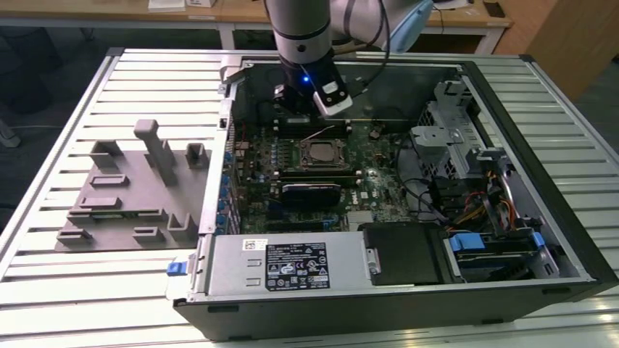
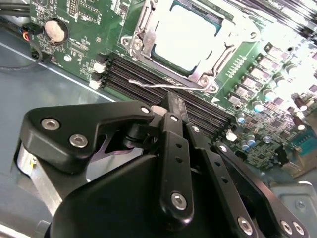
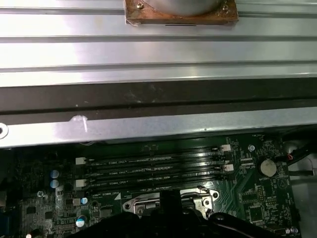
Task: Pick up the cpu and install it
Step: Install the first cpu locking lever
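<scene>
most of it looks done: cpu (image 2: 190,37) sits in its socket, gripper (image 2: 171,101) hovers nearby, fingers pinched together, empty.

The arm (image 1: 301,29) reached straight down, wrist vertical, a blue light lit on it. The black hand (image 2: 171,106) pointed downward, its fingers (image 2: 174,116) drawn together at the tips, gripping nothing.

A slatted metal tabletop (image 3: 158,54) spans the upper frame, with a copper-coloured mounting plate (image 3: 181,15) at top centre. Below it runs the dark edge of the computer case (image 3: 158,99). The green motherboard (image 3: 257,198) fills the lower frame, carrying four black memory slots (image 3: 153,171) and a coin cell battery (image 3: 268,167) at lower right. The black claw (image 3: 171,210) sits at bottom centre.
</scene>
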`<state>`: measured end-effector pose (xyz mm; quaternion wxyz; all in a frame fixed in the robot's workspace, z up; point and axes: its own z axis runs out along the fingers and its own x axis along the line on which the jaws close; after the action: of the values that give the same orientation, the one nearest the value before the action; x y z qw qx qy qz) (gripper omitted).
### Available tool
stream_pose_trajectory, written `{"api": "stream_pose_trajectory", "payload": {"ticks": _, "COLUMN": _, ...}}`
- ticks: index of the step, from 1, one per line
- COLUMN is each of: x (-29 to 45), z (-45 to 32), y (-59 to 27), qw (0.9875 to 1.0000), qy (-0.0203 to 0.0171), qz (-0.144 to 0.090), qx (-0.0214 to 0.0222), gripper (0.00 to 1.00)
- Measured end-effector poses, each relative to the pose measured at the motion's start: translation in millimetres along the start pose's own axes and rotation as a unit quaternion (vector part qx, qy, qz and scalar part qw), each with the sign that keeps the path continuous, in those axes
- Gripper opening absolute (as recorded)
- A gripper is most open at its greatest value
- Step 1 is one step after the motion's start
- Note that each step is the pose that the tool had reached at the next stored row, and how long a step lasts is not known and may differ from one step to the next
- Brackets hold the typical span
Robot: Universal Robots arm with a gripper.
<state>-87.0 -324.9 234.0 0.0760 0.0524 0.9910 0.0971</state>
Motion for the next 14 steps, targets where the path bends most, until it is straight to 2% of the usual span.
{"api": "stream_pose_trajectory", "payload": {"ticks": 6, "x": -0.5, "z": 2.1, "y": -0.3, "qw": 0.9999, "qy": -0.0045, "qz": 0.014, "qx": 0.0062, "gripper": 0.11}}
{"api": "stream_pose_trajectory", "payload": {"ticks": 10, "x": -0.7, "z": 3.6, "y": -0.6, "qw": 0.9993, "qy": -0.0090, "qz": 0.034, "qx": 0.0112, "gripper": 0.11}}
{"api": "stream_pose_trajectory", "payload": {"ticks": 14, "x": -1.9, "z": 6.0, "y": -0.9, "qw": 0.9989, "qy": -0.0110, "qz": 0.044, "qx": 0.0142, "gripper": 0.11}}
